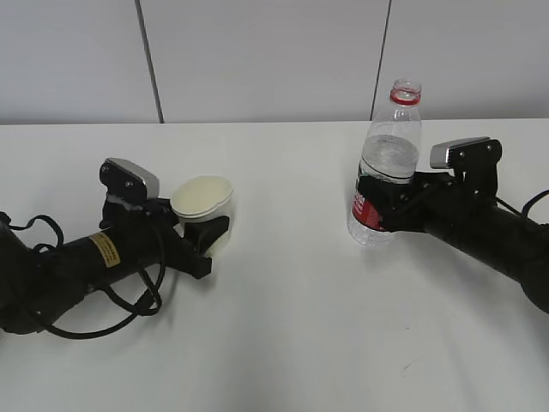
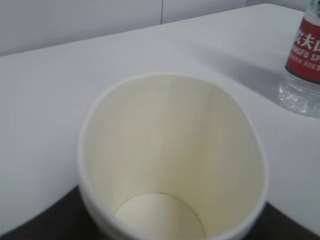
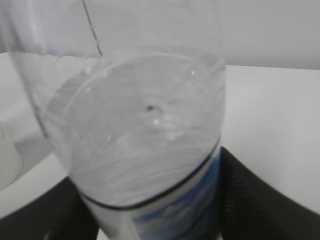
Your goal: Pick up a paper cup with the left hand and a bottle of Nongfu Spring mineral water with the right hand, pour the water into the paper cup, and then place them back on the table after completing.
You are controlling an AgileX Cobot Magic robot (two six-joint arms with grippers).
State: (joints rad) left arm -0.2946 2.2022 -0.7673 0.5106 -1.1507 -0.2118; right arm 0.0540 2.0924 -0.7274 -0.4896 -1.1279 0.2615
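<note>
The paper cup (image 1: 203,197) is white, empty and upright on the left of the table (image 1: 292,335). My left gripper (image 1: 210,242), on the yellow-labelled arm, is part open around its lower wall. In the left wrist view the cup (image 2: 170,150) fills the frame, with dark fingers (image 2: 35,222) at the bottom corners. The Nongfu Spring bottle (image 1: 390,163) stands upright with no cap and a red neck ring, about two-thirds full of clear water (image 3: 140,125). My right gripper (image 1: 377,208) is shut on its red label band, with a finger (image 3: 265,200) showing beside it.
The bottle's base and red label (image 2: 302,65) show at the far right of the left wrist view. The cup's edge (image 3: 7,160) shows at the left of the right wrist view. A grey panelled wall (image 1: 257,51) rises behind the table.
</note>
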